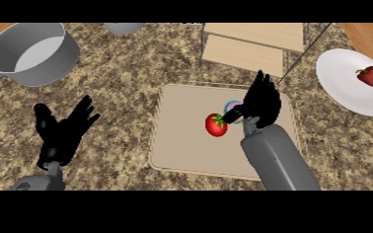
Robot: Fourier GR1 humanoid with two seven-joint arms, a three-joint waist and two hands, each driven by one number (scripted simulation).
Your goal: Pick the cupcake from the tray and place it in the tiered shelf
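I'm seeing my right hand point(261, 101) sitting over the tan tray point(182, 143), fingers pointing away from me and thumb reaching left onto the cupcake point(232, 109), which is showing only as a sliver of pastel wrapper at the hand's left edge. The hand is covering most of it, so I cannot tell whether the fingers are wrapping it or just lying above. The cupcake is lying on the tray, just beside a red tomato point(215, 125) to its lower left. Beyond the tray's far edge the wooden tiered shelf point(247, 47) is standing. A white plate point(341, 84) carrying something red is sitting to the right. My left hand point(64, 128) is resting, fingers spread, over the counter point(124, 79), near a grey pot point(36, 54).
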